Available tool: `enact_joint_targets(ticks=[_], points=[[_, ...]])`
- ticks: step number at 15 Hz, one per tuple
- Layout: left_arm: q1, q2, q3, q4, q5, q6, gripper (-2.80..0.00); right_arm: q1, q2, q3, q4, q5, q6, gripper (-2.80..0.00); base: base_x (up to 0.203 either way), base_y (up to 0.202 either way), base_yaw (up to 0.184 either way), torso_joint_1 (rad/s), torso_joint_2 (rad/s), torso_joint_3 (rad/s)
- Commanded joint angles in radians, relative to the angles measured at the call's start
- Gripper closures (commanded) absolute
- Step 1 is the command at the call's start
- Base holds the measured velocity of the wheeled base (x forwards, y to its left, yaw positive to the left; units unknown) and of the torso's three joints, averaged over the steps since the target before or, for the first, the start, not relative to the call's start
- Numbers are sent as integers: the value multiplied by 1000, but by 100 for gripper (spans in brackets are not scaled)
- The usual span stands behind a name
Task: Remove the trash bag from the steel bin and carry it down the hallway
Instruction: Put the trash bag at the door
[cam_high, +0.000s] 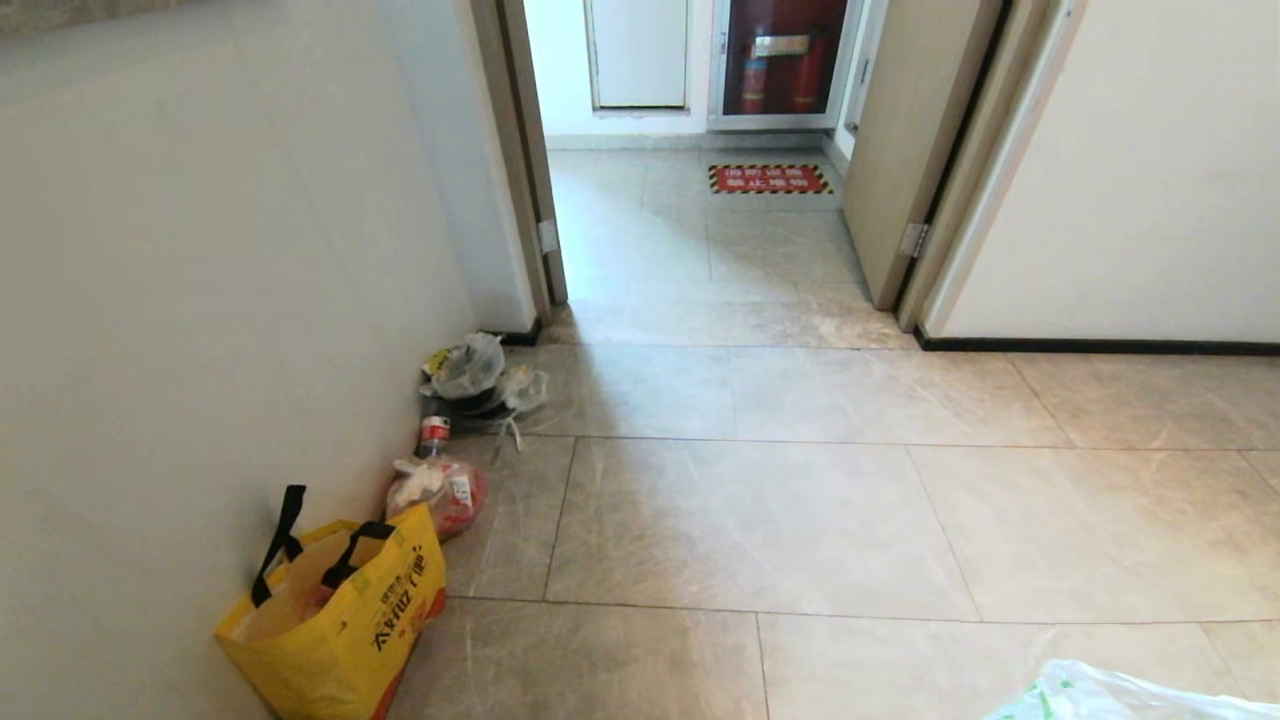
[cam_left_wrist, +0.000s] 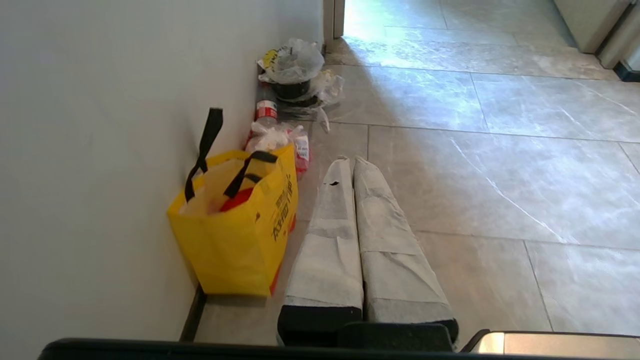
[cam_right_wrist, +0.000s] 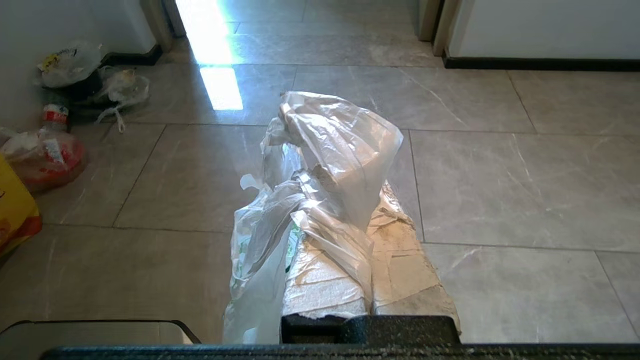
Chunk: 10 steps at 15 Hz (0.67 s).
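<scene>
Your right pincer (cam_right_wrist: 370, 200) is clamped shut on the trash bag (cam_right_wrist: 320, 165); the thin plastic may slip or tear while driving. Left pincer (cam_left_wrist: 352, 165) closed, empty.

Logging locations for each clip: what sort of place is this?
Probably a corridor in an apartment or office building: glossy marble-veined floor tiles, an open doorway leading to a fire-extinguisher cabinet, and rubbish bags left along the wall.

White, half-clear trash bag (cam_right_wrist: 340, 165) with green print; yellow tote (cam_high: 335, 620) with black handles and dark lettering; grey, marble-veined glossy hallway floor (cam_high: 800, 520); white walls, black skirting; red floor mat (cam_high: 770, 179) edged in yellow-black stripes
</scene>
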Motion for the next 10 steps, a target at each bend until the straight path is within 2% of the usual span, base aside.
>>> enact_joint_targets(ticks=[1, 10], points=[[0, 1, 0, 0, 1, 0, 0, 0, 1, 0, 0, 0, 0, 0, 201, 0, 3, -1, 2, 7], [0, 1, 0, 0, 1, 0, 0, 0, 2, 0, 0, 0, -2, 0, 194, 0, 1, -1, 3, 3]])
